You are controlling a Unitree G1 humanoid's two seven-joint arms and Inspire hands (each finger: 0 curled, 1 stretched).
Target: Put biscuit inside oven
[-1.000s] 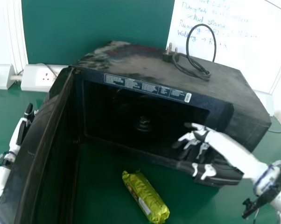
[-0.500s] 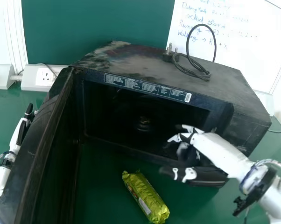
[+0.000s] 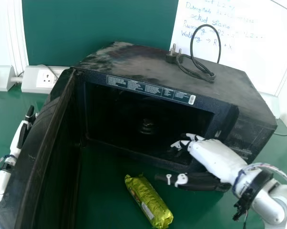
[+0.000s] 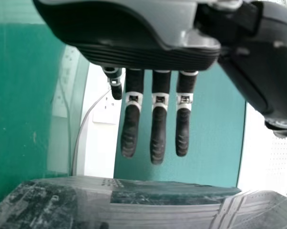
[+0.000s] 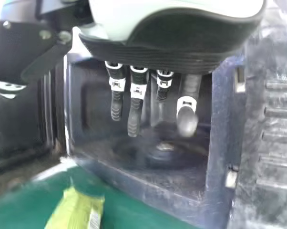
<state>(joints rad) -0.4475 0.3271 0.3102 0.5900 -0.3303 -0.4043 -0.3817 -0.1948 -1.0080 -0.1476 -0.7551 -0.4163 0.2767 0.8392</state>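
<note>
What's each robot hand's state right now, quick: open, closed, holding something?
Left robot hand: open, holding nothing.
Right robot hand: open, holding nothing.

I'm facing the oven (image 3: 138, 62) at twelve o'clock, cable (image 3: 220, 46) resting on top, door (image 3: 41, 143) at eight, biscuit packet (image 3: 149, 201) lying in front at six.

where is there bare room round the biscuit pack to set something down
The green table has bare patches between the oven door and the biscuit pack, and right of the pack, nearer than the right hand. Crowded: the pack's far end, with the oven front beyond and the right thumb beside it.
</note>
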